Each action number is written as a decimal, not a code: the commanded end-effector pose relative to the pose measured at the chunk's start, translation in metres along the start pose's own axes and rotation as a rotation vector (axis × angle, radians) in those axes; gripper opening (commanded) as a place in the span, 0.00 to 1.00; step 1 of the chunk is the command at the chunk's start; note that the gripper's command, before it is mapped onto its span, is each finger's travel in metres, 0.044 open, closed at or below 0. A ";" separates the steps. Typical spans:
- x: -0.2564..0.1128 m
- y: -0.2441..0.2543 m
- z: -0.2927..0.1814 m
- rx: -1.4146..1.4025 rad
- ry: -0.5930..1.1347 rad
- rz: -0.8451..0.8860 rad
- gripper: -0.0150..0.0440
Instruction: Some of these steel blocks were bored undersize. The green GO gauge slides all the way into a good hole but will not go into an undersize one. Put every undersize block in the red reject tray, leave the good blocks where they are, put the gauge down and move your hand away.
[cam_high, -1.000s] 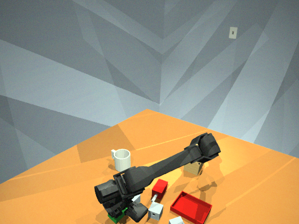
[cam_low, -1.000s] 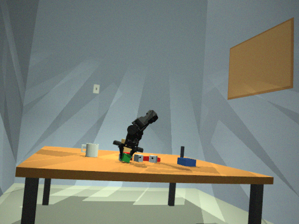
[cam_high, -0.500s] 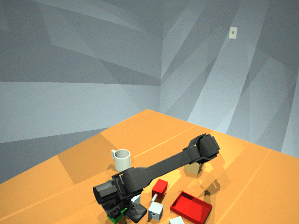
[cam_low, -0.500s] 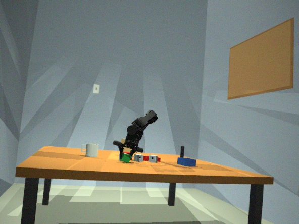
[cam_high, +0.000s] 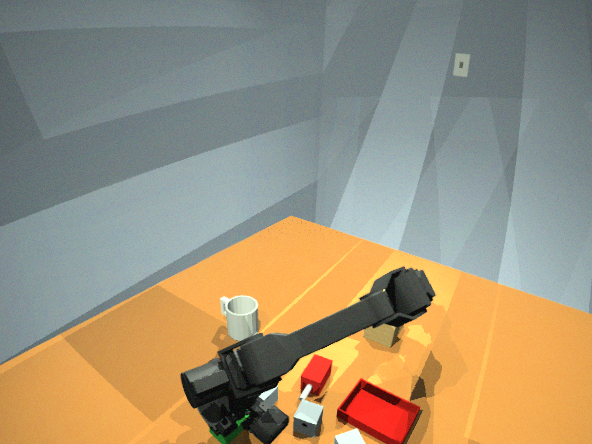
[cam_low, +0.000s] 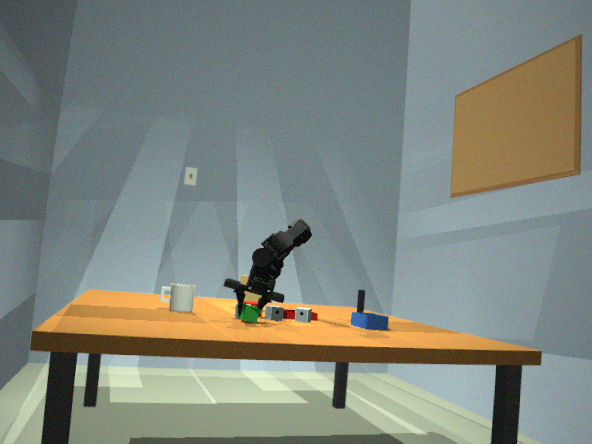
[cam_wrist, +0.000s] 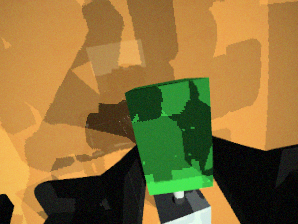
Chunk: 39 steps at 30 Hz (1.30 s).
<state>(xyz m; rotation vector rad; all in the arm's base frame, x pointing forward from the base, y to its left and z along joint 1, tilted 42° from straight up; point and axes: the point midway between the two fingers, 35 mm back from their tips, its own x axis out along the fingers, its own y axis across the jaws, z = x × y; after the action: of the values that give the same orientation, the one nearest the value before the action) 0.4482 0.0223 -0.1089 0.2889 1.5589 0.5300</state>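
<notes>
Gripping the green GO gauge (cam_high: 230, 435) (cam_low: 250, 314) (cam_wrist: 172, 137): fingers (cam_high: 244, 424) (cam_low: 251, 310) closed on its handle, one each side, low over the desk (cam_high: 210, 310) (cam_low: 150, 331) (cam_wrist: 245, 20). Short bit of pale pin (cam_wrist: 179, 194) shows between handle and the dark face of the nearest steel block (cam_high: 270, 396) (cam_wrist: 186, 214); can't tell whether its tip is in the bore. Arm (cam_high: 340, 320) (cam_low: 267, 260) reaches down to it, hiding part of that block in top view.

Second steel block (cam_high: 308, 419) (cam_low: 274, 313), hole visible, sits on the desk between the gripped gauge and red reject tray (cam_high: 341, 414) (cam_low: 290, 314). Third steel block (cam_high: 350, 438) (cam_low: 303, 314) near the tray, outside it, cut off by the frame edge in top view; exterior shows its hole.

Red gauge (cam_high: 316, 372) lies near the second block, its pale pin (cam_high: 306, 392) pointing that way. White mug (cam_high: 242, 318) (cam_low: 182, 298) upright, apart from the blocks. Blue block (cam_low: 369, 321) with upright black post (cam_low: 361, 301) well off to the side in exterior view.
</notes>
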 end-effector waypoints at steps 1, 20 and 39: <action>-0.002 0.000 0.005 0.001 -0.008 -0.004 0.25; -0.002 0.001 0.012 0.001 -0.007 -0.004 0.25; -0.002 0.001 0.019 0.001 -0.007 -0.004 0.25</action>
<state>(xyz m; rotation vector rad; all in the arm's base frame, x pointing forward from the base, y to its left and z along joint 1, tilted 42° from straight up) 0.4629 0.0256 -0.1092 0.2869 1.5589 0.5297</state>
